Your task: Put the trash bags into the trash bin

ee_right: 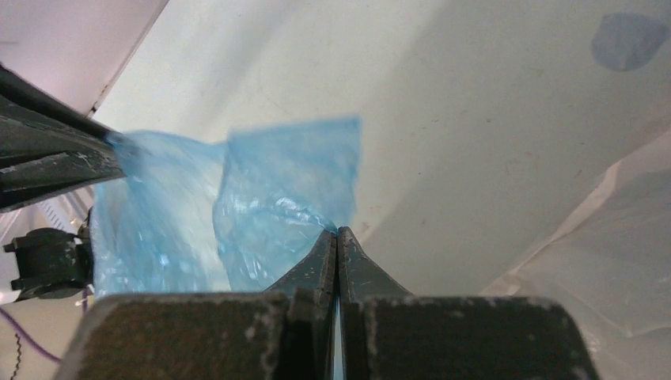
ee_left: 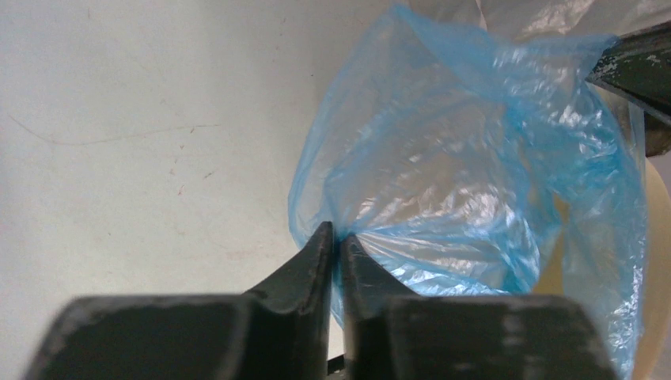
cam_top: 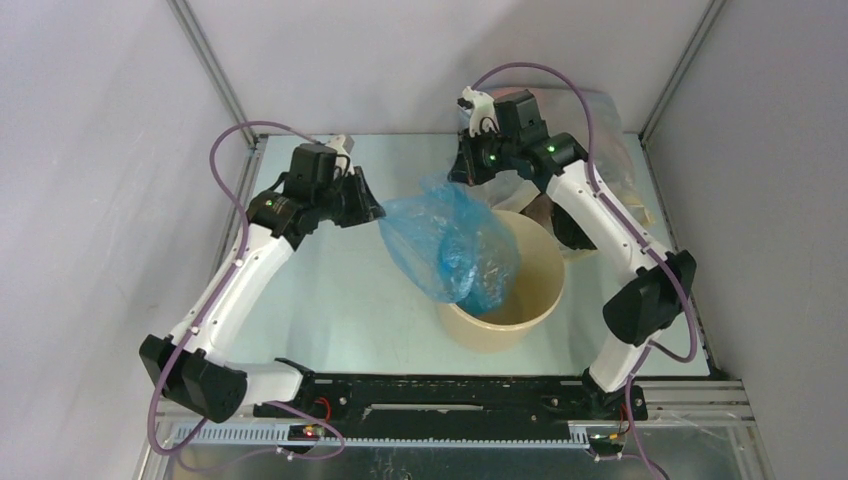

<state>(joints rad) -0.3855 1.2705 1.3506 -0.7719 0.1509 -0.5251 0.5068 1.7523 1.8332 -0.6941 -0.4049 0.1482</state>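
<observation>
A light-blue trash bag hangs stretched between my two grippers, its lower part drooping over the near-left rim into the tan trash bin. My left gripper is shut on the bag's left edge. In the left wrist view the film bunches at the closed fingertips, and a strip of the bin shows at the right. My right gripper is shut on the bag's far edge. In the right wrist view the film runs into the closed tips.
A large cloudy plastic sack lies at the back right behind the right arm, also seen in the right wrist view. The left gripper shows in the right wrist view. Grey walls and metal frame posts enclose the table.
</observation>
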